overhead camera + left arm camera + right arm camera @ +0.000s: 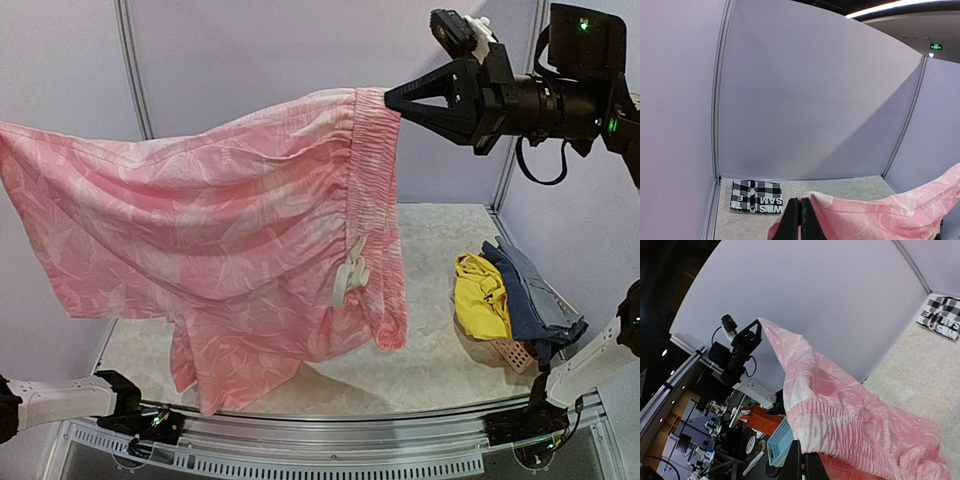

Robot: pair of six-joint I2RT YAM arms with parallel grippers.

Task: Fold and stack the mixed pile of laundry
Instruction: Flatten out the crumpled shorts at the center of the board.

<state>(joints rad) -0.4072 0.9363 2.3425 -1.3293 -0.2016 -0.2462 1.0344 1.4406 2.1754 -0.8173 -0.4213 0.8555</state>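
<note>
Above the speckled surface (440,250), the jaws of the right gripper (391,100) are closed on the elastic waistband of the pink garment (220,200), and those of the left gripper (800,220) on its opposite end, so it is held spread in mid-air. It is judged light, limp and prone to sag, and best gripped at the waistband corners. The checked shirt (756,196) is laid folded at the far-left corner.
</note>
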